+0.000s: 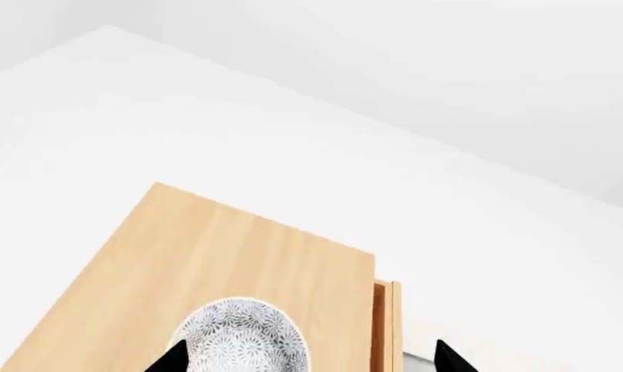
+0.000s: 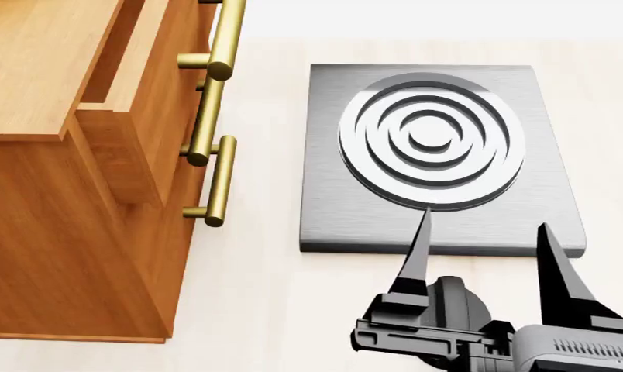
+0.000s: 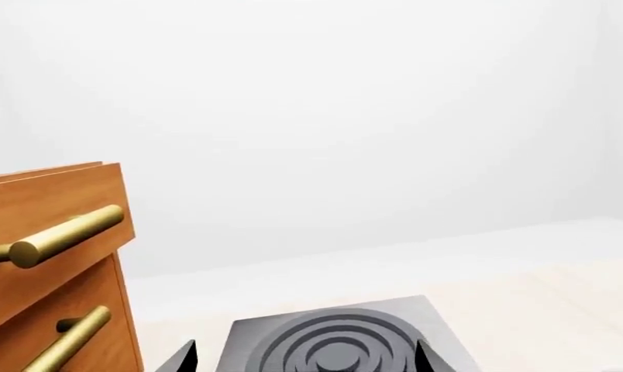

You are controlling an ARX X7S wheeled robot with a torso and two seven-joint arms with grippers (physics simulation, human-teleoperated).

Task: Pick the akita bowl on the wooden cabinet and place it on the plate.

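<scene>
In the left wrist view the akita bowl (image 1: 244,339), white with a dense grey floral pattern, stands on the pale top of the wooden cabinet (image 1: 218,256). My left gripper (image 1: 311,361) is open just short of it. One fingertip is beside the bowl and the other is past the cabinet's front edge. The head view shows the cabinet (image 2: 53,194) at the left, and my right gripper (image 2: 484,225) open and empty at the near edge of a grey burner. The plate is out of view.
A square grey burner (image 2: 332,209) with raised concentric rings lies on the light counter, right of the cabinet, and shows again as the burner (image 3: 338,345) between my right fingertips. Brass bar handles (image 2: 221,182) stick out from the drawers. The top drawer (image 2: 120,70) stands slightly pulled out.
</scene>
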